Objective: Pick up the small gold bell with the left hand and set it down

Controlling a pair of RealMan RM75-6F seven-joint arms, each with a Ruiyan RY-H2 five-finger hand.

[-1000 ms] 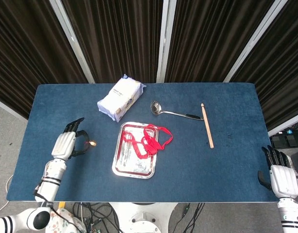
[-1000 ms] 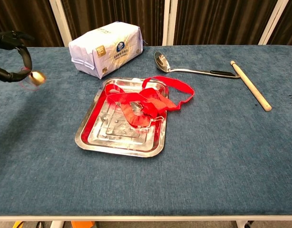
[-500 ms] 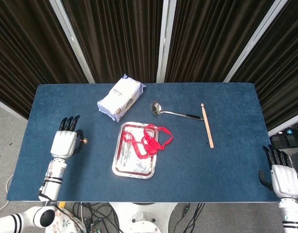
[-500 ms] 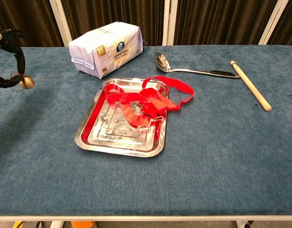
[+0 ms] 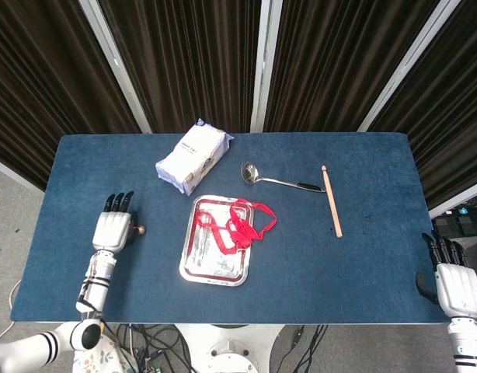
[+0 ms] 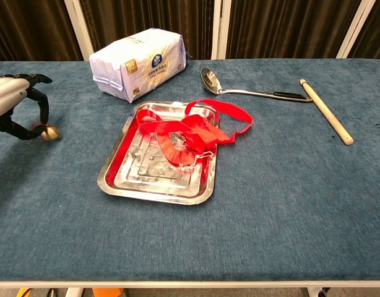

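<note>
One small round gold bell (image 6: 51,132) is sitting low at the blue tabletop's (image 6: 289,185) left side, pinched by the white left hand (image 6: 13,105). The right hand (image 5: 454,284) is hanging loose, fingers apart, grasping nothing, off the near right corner.

The left hand (image 6: 13,105) has come down and nearer the robot, carrying the bell (image 6: 51,132) down to the desk (image 6: 270,204).
</note>
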